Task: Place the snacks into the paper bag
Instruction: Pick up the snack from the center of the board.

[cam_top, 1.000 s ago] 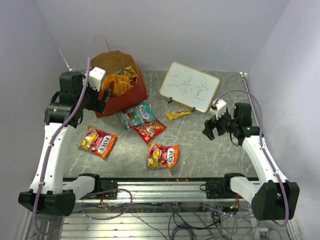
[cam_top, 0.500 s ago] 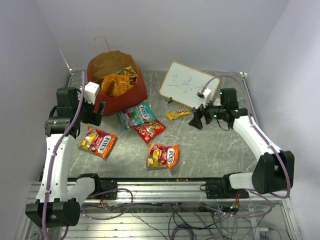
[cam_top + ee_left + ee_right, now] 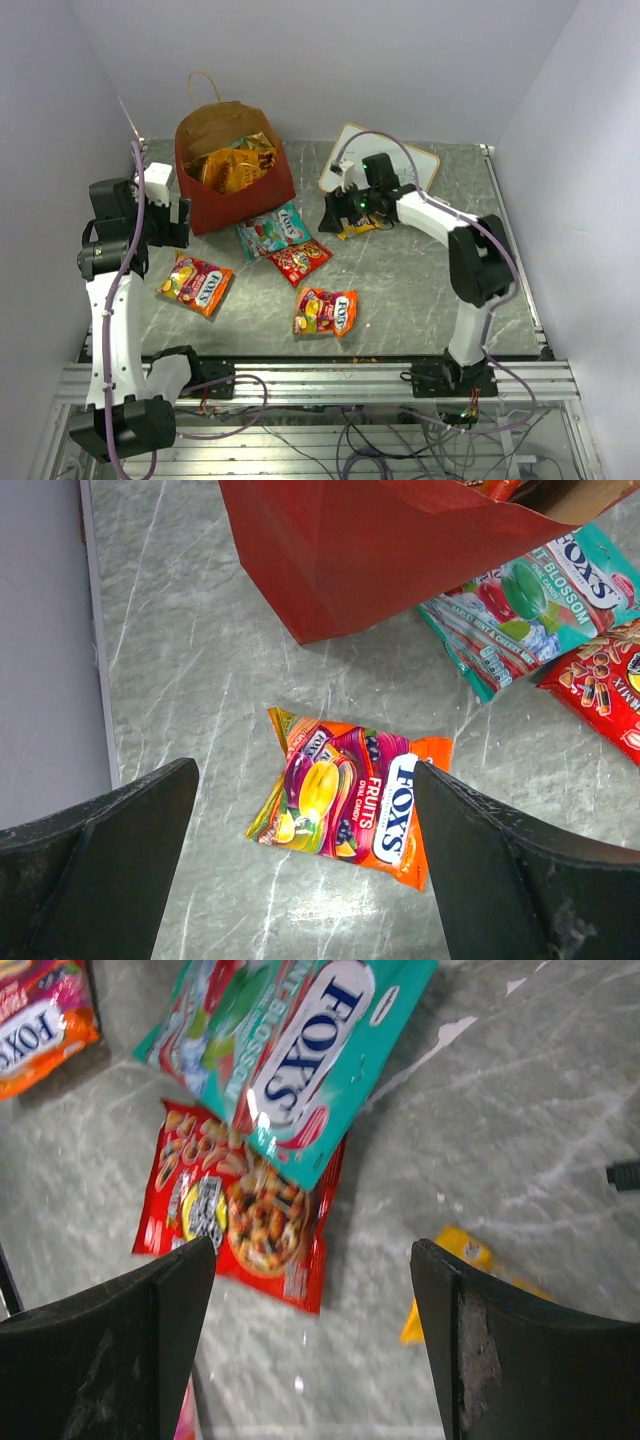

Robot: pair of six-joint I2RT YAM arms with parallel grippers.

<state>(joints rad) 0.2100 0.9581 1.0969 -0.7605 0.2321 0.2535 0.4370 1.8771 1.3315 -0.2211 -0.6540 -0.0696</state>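
Snacks (image 3: pixel 326 310) are split between two places: the chip bags (image 3: pixel 232 165) already sit inside the paper bag (image 3: pixel 240 205), which stands with its mouth open at the far left of the surface (image 3: pixel 420 290), probably so that packets can be dropped in from above; five small packets lie flat on the surface in front of it, within reach of either arm.

Left tool (image 3: pixel 305 770) hangs over the orange Fruits packet (image 3: pixel 350 800) with its fingers spread wide and nothing between them; in the wrist view the packet lies directly below the gap, on the near side of the bag's red wall, so a straight descent looks enough to bracket it.

Right tool (image 3: pixel 312 1250) is likewise spread and empty, reaching across to the middle of the surface; the red packet (image 3: pixel 240 1210) lies below its left finger, with the teal packet (image 3: pixel 300 1050) overlapping that packet's far edge; the yellow packet (image 3: pixel 470 1260) lies partly under its right finger; bare surface shows between the fingers, so which packet it is meant for I cannot tell.
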